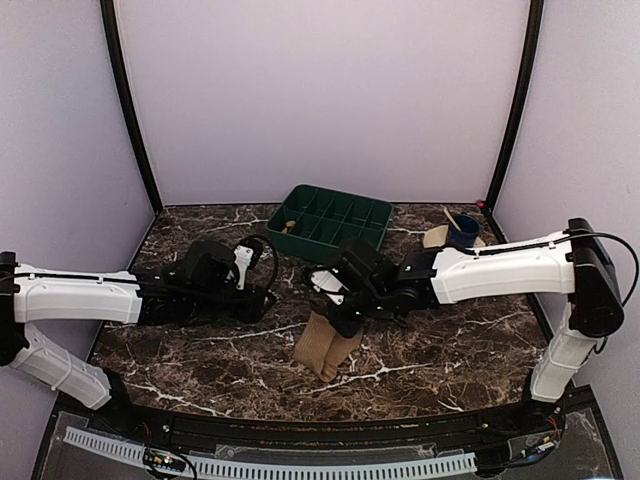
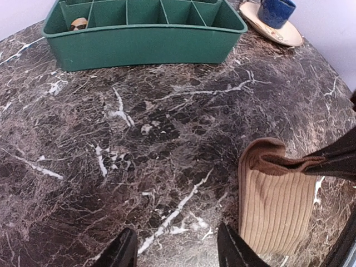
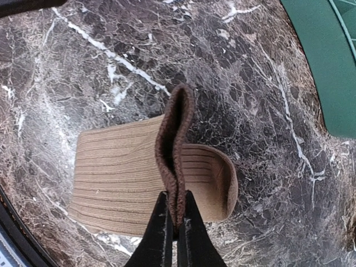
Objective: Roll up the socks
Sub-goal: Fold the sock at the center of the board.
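A plain tan ribbed sock [image 3: 117,178] with a dark brown cuff [image 3: 175,128] lies flat on the marble table near the front middle [image 1: 322,348]. My right gripper [image 3: 177,219] is shut on the brown cuff and holds it pinched upright above the sock, folded back over it; it also shows in the top view [image 1: 343,322]. My left gripper [image 2: 177,253] is open and empty, low over bare table just left of the sock [image 2: 275,206]; it also shows in the top view [image 1: 268,298]. No argyle sock shows clearly.
A green compartment tray [image 1: 335,218] stands at the back middle, with a small tan and dark item [image 2: 79,23] in one far left compartment. A blue cup [image 2: 276,10] on a plate [image 2: 281,34] sits at the back right.
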